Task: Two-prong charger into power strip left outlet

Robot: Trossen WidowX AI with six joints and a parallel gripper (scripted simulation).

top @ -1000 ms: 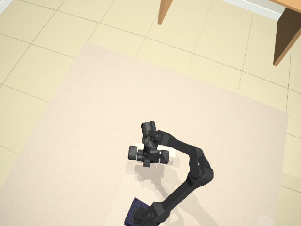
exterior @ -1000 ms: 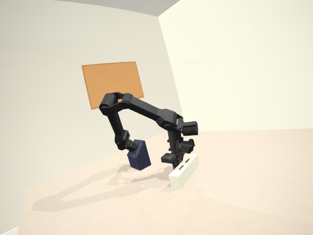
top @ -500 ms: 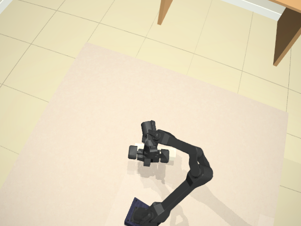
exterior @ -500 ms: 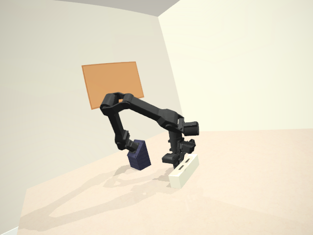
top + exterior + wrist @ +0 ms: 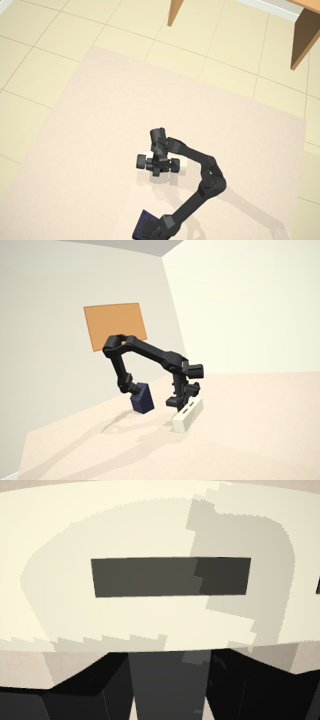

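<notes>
One black arm in the top view, honestly covering most of the action; its gripper sits over the cream power strip, whose ends peek out past it, and I can't make out the charger from up there; the dark blue base block is near the bottom edge. Exterior view's a bit better; the gripper points down right beside the strip, partly behind it, with two dark slots showing along the strip's top, and an orange panel up behind the arm. Wrist view is the good one; the jaws are clamped on the dark grey charger, which is at the strip's lower edge in the picture, below a wide dark slot; prongs aren't visible, and I can't tell if anything's touching.
</notes>
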